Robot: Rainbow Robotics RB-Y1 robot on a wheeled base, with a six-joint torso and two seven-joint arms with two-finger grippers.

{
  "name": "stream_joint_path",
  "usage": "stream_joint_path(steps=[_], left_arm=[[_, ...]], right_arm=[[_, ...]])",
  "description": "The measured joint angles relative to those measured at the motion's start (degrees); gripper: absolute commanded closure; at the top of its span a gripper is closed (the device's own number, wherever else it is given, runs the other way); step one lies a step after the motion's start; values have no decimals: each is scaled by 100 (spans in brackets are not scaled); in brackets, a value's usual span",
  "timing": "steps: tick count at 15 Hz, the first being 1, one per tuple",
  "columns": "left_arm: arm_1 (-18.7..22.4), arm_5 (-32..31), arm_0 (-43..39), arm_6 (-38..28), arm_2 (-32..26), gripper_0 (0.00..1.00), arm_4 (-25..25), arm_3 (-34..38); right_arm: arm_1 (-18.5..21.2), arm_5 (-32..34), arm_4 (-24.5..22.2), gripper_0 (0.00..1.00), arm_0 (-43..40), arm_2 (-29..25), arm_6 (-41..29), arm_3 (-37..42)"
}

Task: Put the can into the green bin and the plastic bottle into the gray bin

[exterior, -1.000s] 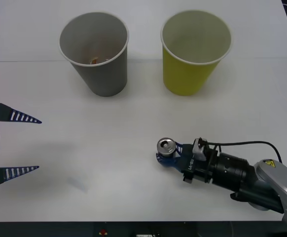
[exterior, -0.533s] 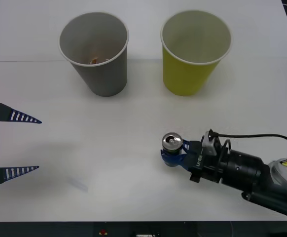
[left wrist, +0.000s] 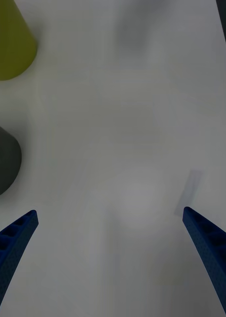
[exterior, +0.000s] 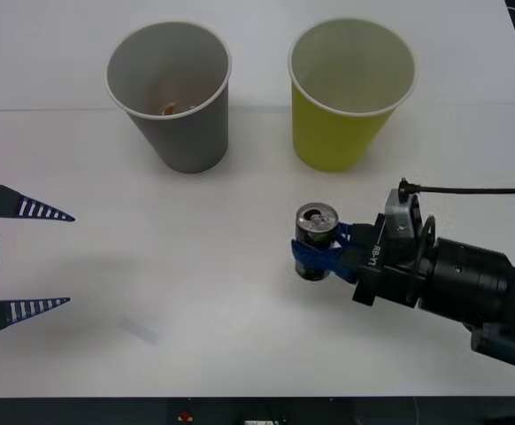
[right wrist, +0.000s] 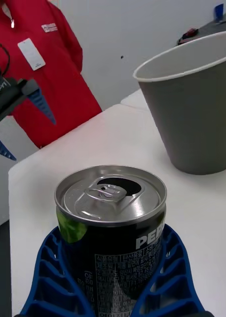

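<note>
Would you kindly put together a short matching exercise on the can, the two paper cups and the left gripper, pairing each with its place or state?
Things:
1. can
2. gray bin
3. green bin
4. left gripper

Places or states:
A. open, at the table's left edge, holding nothing
B. upright at the far side, on the robot's right
C. clamped between the right gripper's blue fingers
D. upright at the far side, on the robot's left, something small lying inside

Pairs: 1-C, 2-D, 3-B, 4-A
</note>
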State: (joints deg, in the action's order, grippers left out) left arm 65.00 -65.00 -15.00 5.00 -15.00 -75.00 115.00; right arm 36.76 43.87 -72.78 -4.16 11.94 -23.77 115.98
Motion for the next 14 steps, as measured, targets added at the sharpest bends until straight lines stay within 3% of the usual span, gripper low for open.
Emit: stream_joint_path(steps=[3, 7, 11, 14], left_arm=[[0, 0, 0, 0, 0, 0, 0, 0], [0, 0, 0, 0, 0, 0, 0, 0], [0, 0, 0, 0, 0, 0, 0, 0], [0, 0, 0, 0, 0, 0, 0, 0]], right_arm=[[21, 203, -599, 100, -74, -616, -1362, 654], [-180, 1555, -1296, 100, -25, -2017, -3158, 1385], [-274, 2653, -1405, 100, 391, -3010, -4481, 1644], [-273, 3204, -1664, 100, 840, -3408, -4990, 1648]])
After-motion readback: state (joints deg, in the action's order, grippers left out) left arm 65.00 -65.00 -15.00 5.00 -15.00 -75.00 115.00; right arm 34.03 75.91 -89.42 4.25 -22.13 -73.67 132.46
